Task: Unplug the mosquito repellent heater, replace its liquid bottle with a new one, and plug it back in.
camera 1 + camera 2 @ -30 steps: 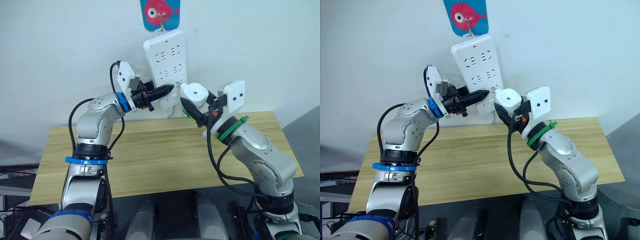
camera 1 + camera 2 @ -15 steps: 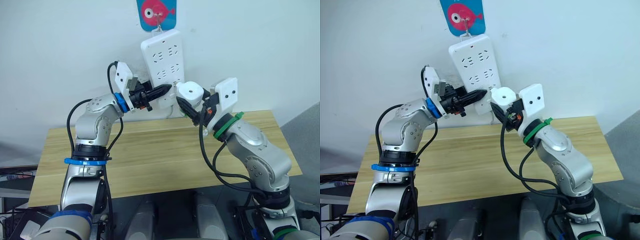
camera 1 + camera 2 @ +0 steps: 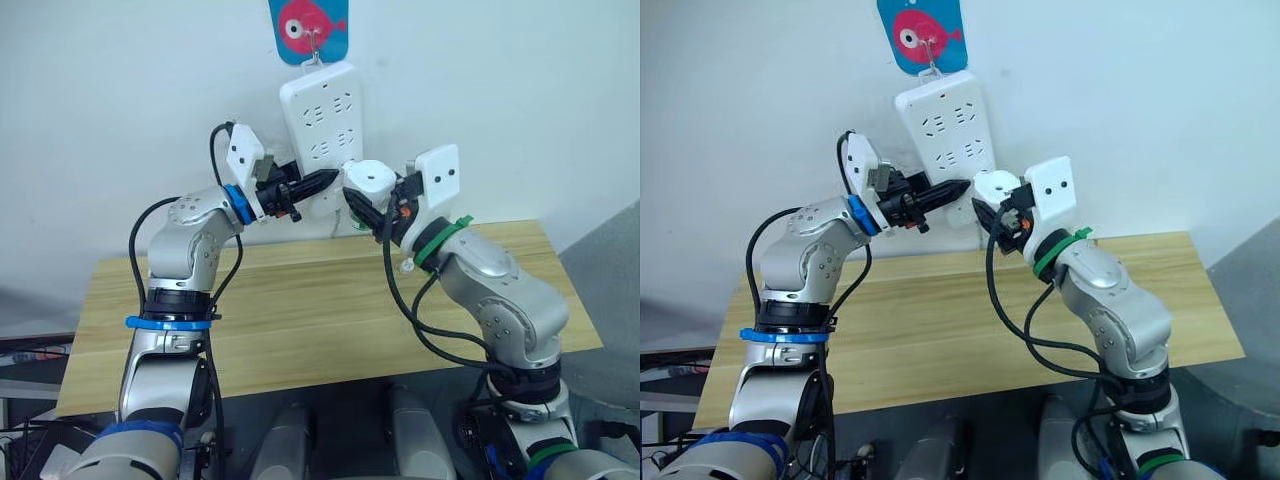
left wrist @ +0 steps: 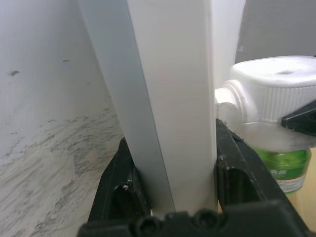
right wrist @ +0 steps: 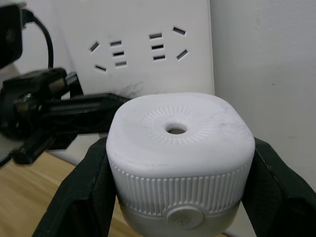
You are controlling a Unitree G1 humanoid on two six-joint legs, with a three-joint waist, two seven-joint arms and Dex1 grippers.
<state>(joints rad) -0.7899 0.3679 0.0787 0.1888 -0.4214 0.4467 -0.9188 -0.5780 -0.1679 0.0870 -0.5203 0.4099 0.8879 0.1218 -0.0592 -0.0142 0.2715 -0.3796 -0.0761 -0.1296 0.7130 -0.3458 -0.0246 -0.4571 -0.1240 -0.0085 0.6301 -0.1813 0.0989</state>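
Observation:
My right gripper (image 3: pixel 373 208) is shut on the mosquito repellent heater (image 3: pixel 368 180), a white rounded drum with a small hole in its top (image 5: pixel 176 130). Its black fingers (image 5: pixel 81 197) clamp both ribbed sides. A green liquid bottle (image 4: pixel 290 167) hangs under the heater. The heater sits close against the lower face of the white power strip (image 3: pixel 322 110) on the wall; whether its prongs are in a socket is hidden. My left gripper (image 3: pixel 322 181) is shut on the strip's lower end, one finger (image 4: pixel 121 177) on each side.
The strip hangs from a hook on a blue fish plaque (image 3: pixel 307 28) on the white wall. A wooden table (image 3: pixel 300 300) lies below both arms. Free sockets (image 5: pixel 136 49) show on the strip above the heater.
My right arm has carried the heater leftwards, closer to the power strip. The left gripper has stayed clamped on the strip. The camera has shifted slightly.

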